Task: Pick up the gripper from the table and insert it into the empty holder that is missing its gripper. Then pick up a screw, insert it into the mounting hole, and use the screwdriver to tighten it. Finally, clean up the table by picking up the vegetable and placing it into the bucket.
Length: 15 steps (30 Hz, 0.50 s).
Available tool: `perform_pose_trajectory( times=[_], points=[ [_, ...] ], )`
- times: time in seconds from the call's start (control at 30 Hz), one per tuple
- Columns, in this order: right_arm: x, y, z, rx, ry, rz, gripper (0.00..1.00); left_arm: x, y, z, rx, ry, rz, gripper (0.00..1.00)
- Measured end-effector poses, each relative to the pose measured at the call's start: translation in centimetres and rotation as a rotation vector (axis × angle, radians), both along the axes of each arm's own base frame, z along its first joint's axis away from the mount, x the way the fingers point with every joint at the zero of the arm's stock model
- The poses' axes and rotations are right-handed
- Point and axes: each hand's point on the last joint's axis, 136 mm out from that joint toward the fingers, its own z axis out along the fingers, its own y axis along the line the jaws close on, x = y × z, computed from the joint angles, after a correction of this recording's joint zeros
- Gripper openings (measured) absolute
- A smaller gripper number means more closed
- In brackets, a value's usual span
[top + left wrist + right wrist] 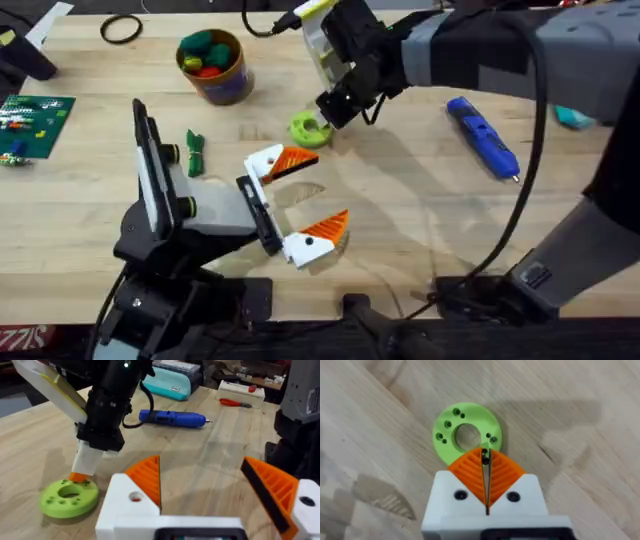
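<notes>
The right gripper [485,457] is clenched on a tiny dark screw, right at the rim of the flat green disc [467,435]. It should descend slowly and vertically into one small hole. The left gripper [303,203] stands released near the disc. The glossy blue screwdriver [483,136] lies well beyond the disc.

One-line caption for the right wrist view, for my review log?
Right gripper, fingers closed on a small dark item, poised at the rim of the lime-green ring-shaped disc lying on the wooden table.
</notes>
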Motion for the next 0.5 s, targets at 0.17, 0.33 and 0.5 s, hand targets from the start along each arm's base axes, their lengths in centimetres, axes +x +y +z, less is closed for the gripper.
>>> perform_pose_trajectory(
  times=[0.17, 0.33, 0.5],
  points=[
    [0.04, 0.02, 0.30, -0.002, 0.003, 0.000, 0.004, 0.00, 0.00, -0.01, 0.000, 0.000, 0.000, 0.986],
    [0.40, 0.28, 0.89, 0.006, -0.009, 0.000, 0.004, 0.00, 0.00, 0.00, 0.000, 0.000, 0.000, 0.986],
    [0.26, 0.18, 0.90, 0.001, -0.001, 0.000, 0.004, 0.00, 0.00, 0.00, 0.000, 0.000, 0.000, 0.986]
  ],
)
